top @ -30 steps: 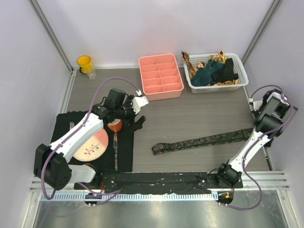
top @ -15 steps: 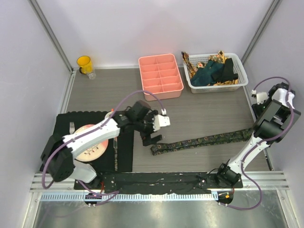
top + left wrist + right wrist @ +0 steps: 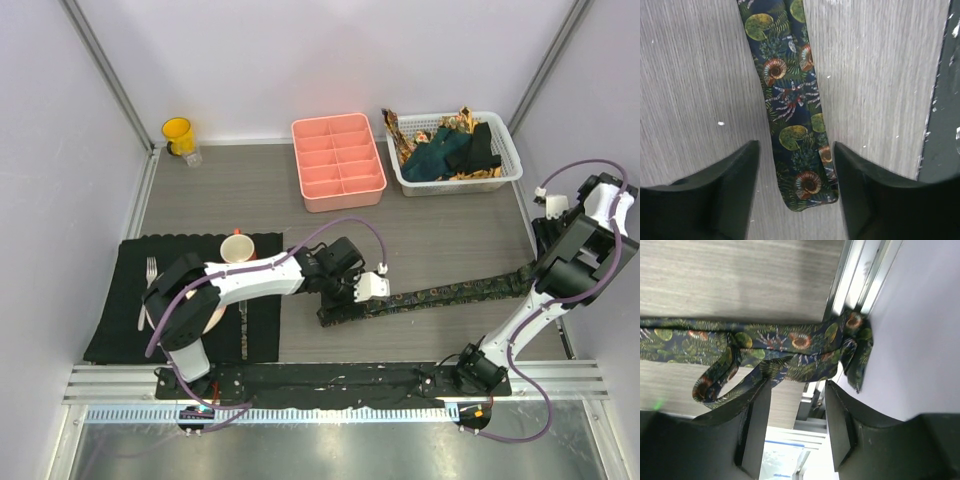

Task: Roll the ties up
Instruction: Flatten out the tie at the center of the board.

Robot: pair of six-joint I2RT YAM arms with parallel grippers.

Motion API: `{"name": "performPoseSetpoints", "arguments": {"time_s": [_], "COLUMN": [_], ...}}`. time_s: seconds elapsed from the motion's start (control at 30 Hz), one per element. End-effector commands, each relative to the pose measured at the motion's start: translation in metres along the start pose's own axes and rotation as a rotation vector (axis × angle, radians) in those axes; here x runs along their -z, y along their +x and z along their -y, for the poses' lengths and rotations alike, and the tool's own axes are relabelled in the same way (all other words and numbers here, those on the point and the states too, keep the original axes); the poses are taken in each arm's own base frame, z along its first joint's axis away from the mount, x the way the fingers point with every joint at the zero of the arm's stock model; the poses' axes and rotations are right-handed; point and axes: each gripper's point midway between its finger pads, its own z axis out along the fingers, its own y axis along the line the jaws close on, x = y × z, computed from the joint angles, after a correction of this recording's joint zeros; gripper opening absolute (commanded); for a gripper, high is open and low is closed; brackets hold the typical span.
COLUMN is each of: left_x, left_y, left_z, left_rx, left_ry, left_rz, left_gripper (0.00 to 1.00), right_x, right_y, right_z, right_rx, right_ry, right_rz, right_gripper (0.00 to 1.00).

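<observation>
dark patterned tie (image 3: pixel 450 295) lies stretched flat across the grey worktop (image 3: pixel 220 195), running from the lower middle of the overhead frame up toward the right edge, where its far end is bunched over the metal rail by the wall. in the left wrist view the tie (image 3: pixel 790 100) shows shells, leaves and lily pads on navy, and its narrow end stops between the two black fingers (image 3: pixel 725 190). the left pincer (image 3: pixel 795 145) is open and straddles that end, one finger on each side. bare worktop shows beside the tie on the left of the frame, and the other finger sits just beside the tie's edge. the right pincer (image 3: pixel 797 385) is also spread apart with nothing clamped between its fingers. the tie (image 3: pixel 765 340) crosses just past the tips in a loose loop, and it may be brushing one tip, though the angle makes that hard to judge. more ties (image 3: pixel 445 150) are heaped in the white basket (image 3: pixel 505 165) at the upper right. a pink tray (image 3: pixel 338 160) sits beside it, and a black placemat (image 3: pixel 120 300) lies at the lower left.
</observation>
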Motion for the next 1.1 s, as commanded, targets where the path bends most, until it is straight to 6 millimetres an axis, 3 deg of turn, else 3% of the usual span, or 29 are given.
{"name": "performPoseSetpoints", "arguments": {"time_s": [0.0, 0.2, 0.3, 0.33, 0.47, 0.57, 0.7, 0.8, 0.97, 1.07], "left_x": [0.007, 0.026, 0.029, 0.029, 0.034, 0.029, 0.010, -0.005, -0.028, -0.032], "left_y": [0.003, 0.045, 0.050, 0.050, 0.030, 0.010, -0.009, -0.019, -0.009, 0.006], "left_z": [-0.010, 0.012, 0.011, 0.009, 0.008, 0.003, -0.014, -0.016, -0.009, -0.019], "left_rx": [-0.053, -0.140, -0.152, -0.152, -0.138, -0.100, -0.052, -0.038, -0.026, -0.061], "left_ry": [-0.047, -0.004, -0.020, -0.026, -0.033, -0.046, -0.075, -0.060, -0.020, -0.058], "left_rz": [-0.034, -0.124, -0.136, -0.136, -0.072, -0.021, -0.001, 0.008, -0.041, -0.097], "left_gripper": [0.52, 0.32, 0.32, 0.34, 0.78, 0.88, 0.90, 0.89, 0.89, 0.82], "right_x": [0.017, 0.013, 0.008, 0.008, -0.003, -0.008, -0.020, -0.033, -0.054, -0.065], "right_y": [0.020, 0.025, 0.028, 0.031, 0.040, 0.038, 0.034, 0.042, 0.052, 0.047], "right_z": [0.001, -0.018, -0.033, -0.038, -0.056, -0.062, -0.072, -0.079, -0.083, -0.078], "right_rx": [-0.050, -0.059, -0.060, -0.064, -0.079, -0.106, -0.134, -0.144, -0.171, -0.201], "right_ry": [-0.004, -0.098, -0.168, -0.189, -0.262, -0.283, -0.309, -0.317, -0.307, -0.298], "right_rz": [0.002, 0.001, -0.004, -0.014, -0.038, -0.030, -0.024, -0.048, -0.080, -0.073], "right_gripper": [0.51, 0.50, 0.47, 0.46, 0.44, 0.44, 0.41, 0.40, 0.39, 0.39]}}
